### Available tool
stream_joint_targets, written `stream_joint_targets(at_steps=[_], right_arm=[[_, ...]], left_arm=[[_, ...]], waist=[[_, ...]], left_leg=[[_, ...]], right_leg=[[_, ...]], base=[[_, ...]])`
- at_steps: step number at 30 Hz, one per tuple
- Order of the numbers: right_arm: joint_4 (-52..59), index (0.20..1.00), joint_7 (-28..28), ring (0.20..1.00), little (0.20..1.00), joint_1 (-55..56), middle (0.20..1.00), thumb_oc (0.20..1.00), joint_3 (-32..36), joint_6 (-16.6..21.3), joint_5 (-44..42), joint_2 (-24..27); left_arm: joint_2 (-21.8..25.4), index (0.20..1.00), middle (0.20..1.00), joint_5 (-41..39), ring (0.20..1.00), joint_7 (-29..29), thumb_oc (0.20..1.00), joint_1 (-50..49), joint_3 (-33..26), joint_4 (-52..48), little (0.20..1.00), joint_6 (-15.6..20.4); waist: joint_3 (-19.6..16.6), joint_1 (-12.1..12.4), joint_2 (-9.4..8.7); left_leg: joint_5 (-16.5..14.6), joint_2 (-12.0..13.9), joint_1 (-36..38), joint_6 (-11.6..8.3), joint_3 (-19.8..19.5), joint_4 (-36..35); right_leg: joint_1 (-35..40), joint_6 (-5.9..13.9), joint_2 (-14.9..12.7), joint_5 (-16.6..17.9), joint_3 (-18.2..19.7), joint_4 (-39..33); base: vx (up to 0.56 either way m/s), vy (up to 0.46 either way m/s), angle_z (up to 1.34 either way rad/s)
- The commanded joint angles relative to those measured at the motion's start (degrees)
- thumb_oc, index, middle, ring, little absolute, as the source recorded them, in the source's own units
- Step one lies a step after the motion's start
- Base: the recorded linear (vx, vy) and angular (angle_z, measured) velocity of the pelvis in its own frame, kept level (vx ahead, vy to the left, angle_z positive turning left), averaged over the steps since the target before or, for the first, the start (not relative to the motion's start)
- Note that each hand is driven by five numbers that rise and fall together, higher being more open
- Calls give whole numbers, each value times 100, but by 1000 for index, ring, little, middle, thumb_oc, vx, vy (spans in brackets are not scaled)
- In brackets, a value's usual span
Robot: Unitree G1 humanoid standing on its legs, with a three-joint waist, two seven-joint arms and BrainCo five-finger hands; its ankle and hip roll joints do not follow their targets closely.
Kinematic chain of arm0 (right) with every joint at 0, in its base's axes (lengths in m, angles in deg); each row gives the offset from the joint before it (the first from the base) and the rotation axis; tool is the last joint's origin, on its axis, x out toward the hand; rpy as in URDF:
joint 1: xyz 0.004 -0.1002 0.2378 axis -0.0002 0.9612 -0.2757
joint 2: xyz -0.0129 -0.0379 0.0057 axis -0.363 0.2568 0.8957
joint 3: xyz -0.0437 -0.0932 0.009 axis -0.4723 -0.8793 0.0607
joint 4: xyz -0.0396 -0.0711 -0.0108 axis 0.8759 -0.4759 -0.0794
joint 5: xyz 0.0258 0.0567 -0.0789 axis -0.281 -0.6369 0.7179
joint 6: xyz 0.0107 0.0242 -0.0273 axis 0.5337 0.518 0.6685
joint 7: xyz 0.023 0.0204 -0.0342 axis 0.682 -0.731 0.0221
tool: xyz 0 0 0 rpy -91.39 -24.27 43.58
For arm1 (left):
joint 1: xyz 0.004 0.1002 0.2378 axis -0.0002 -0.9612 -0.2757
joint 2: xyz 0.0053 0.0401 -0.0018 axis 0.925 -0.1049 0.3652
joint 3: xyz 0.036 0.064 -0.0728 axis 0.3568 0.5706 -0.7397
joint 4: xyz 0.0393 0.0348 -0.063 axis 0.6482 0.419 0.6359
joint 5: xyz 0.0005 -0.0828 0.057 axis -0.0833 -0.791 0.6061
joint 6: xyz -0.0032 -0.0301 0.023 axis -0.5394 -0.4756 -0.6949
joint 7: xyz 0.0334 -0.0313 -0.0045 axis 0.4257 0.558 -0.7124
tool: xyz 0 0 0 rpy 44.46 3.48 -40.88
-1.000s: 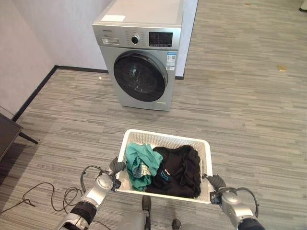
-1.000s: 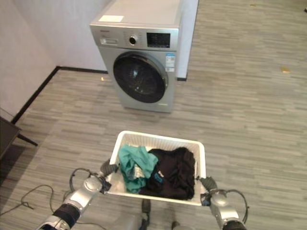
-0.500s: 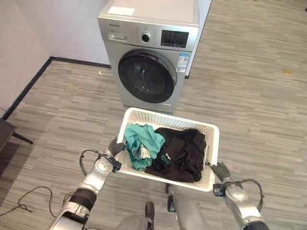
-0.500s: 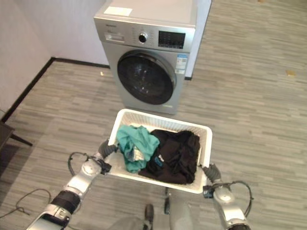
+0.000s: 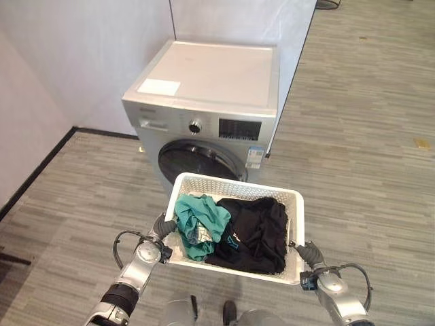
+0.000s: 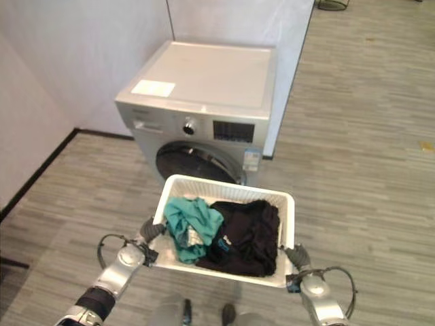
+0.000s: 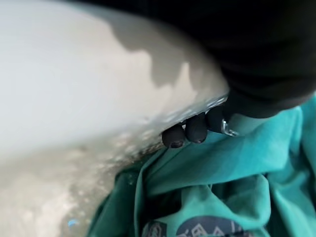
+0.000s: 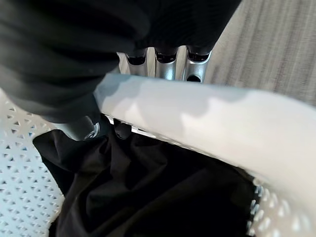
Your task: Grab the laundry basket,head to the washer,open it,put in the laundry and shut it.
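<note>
The washing machine [image 5: 204,112] loomed far larger than a second before, its round door [image 5: 201,163] now half hidden behind the basket's far rim: the robot had walked right up, so the approach looked nearly done, with the door shut and opening it next. At 9 o'clock, the left robot hand [image 7: 192,129] was hooked over the white laundry basket [image 5: 234,189] rim, dark fingertips curled inside against the teal shirt [image 5: 198,219]. In the middle the black garment [image 5: 257,231] lay beside the teal one, both riding in the basket. At 3 o'clock the right robot hand [image 8: 165,64] was wrapped round the opposite rim. Little room was left ahead; open grey floor [image 5: 367,170] stretched toward 2 o'clock, the wall [image 5: 41,115] closing in at 10.
</note>
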Motion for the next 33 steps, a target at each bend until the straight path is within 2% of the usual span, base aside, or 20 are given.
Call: stream_joint_targets(at_steps=[1,3,5,8,13,18,21,24,26,31,32,33], right_arm=[[128,200,-25,200,200,-64,200,200,269,487,-110,430],[51,200,-105,200,200,-128,200,200,128,480,-35,353],[88,200,-130,200,200,-39,200,200,128,508,38,300],[184,200,-167,200,200,88,200,200,174,554,126,262],[788,200,-266,200,200,631,200,200,323,619,450,228],[1451,200,-260,200,200,1242,200,200,528,703,849,313],[2418,200,-253,200,200,2076,200,200,743,858,1646,562],[3063,200,-209,200,200,2473,200,200,929,940,1981,711],[3531,200,-45,200,200,2588,200,200,1149,1010,2313,907],[3689,200,-15,200,200,2618,200,200,1227,1010,2407,936],[4273,200,0,200,200,2801,200,200,1650,1053,2612,1010],[4745,200,-71,200,200,2955,200,200,2017,1094,2623,1047]], left_arm=[[379,200,200,-163,200,-571,200,398,-557,-295,200,291],[409,200,200,-61,200,-631,200,290,-608,-327,200,298],[396,200,200,103,200,-708,200,182,-618,-320,200,304],[473,200,200,358,200,-785,200,-190,-783,-570,200,319],[648,200,200,787,200,-803,200,-1263,-1219,-1533,200,449],[561,200,200,905,200,-909,200,-2224,-1638,-2355,200,609],[461,200,200,1248,200,-1216,200,-3330,-2089,-3266,200,871],[435,200,200,1323,200,-1500,200,-3889,-2574,-3874,200,984],[439,200,200,1419,200,-1768,200,-4008,-2931,-4323,200,1028],[414,200,200,1416,200,-1791,200,-4050,-3048,-4485,200,1028],[337,200,200,1408,200,-1908,200,-4178,-3565,-5024,200,1058],[230,200,200,1346,200,-1990,200,-4250,-4014,-5484,200,1060]], waist=[[134,412,384],[159,449,455],[112,403,530],[60,466,533],[172,535,439],[258,555,347],[353,543,238],[338,534,189],[324,519,166],[316,514,165],[297,512,134],[193,504,98]], left_leg=[[903,10,685,-152,-718,-1738],[981,-3,831,-231,-1041,-2075],[998,58,1015,-278,-989,-2150],[818,-28,1174,-192,-995,-2177],[695,-95,1233,-33,-630,-2218],[551,-96,1262,62,-435,-2242],[510,-100,1324,133,-399,-2390],[545,-80,1436,149,-387,-2569],[560,-48,1491,139,-403,-2637],[562,-40,1509,138,-404,-2652],[609,-34,1537,131,-401,-2656],[509,-17,1641,145,-424,-2728]], right_leg=[[-321,482,-203,44,513,-266],[-229,532,-189,-6,726,-280],[-190,545,-247,-38,779,-310],[-188,598,-382,8,945,-362],[-416,735,-579,161,1129,-335],[-531,821,-639,183,1210,-351],[-598,887,-641,193,1267,-369],[-579,913,-624,200,1282,-416],[-548,922,-623,188,1253,-442],[-532,923,-624,183,1237,-448],[-517,928,-626,235,1230,-450],[-462,946,-613,195,1245,-490]], base=[[188,173,-62],[203,183,-110],[150,175,-94],[95,165,-43],[-11,109,-22],[-31,33,-25],[-9,10,-14],[-5,4,-5],[0,0,0],[0,0,2],[54,24,-2],[62,20,0]])
